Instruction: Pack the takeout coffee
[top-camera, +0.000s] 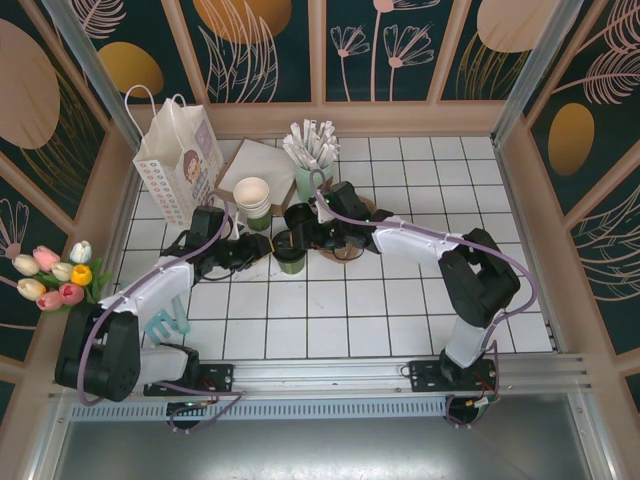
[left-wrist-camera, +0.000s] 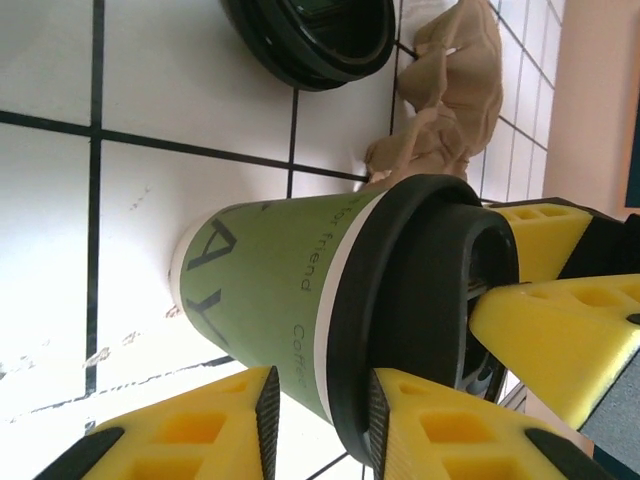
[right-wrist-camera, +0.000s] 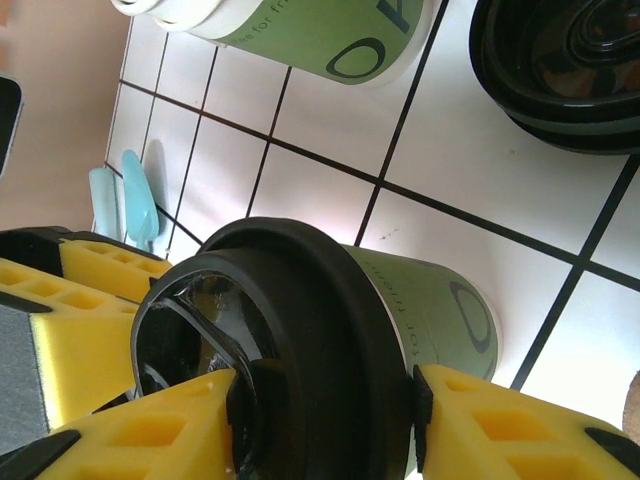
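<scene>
The takeout coffee (top-camera: 291, 260), a green paper cup with a black lid, stands on the tiled table between both arms. In the right wrist view the takeout coffee (right-wrist-camera: 430, 300) has my right gripper (right-wrist-camera: 330, 400) part open at its top: one pad sits in the lid's recess, the other on the cup wall just under the rim. From the left wrist, the takeout coffee (left-wrist-camera: 270, 290) shows its side. My left gripper (left-wrist-camera: 320, 400) is open, its pads straddling the lid's rim. Seen from above, the left gripper (top-camera: 265, 250) and right gripper (top-camera: 305, 238) meet at the cup.
A stack of black lids (top-camera: 298, 215) lies just behind the cup. Cream cups (top-camera: 252, 195), a pale green cup of wrapped sticks (top-camera: 312, 165) and a white paper bag (top-camera: 180, 160) stand at the back. A crumpled brown paper piece (left-wrist-camera: 450, 100) lies nearby. Tulips (top-camera: 55, 275) are at the left.
</scene>
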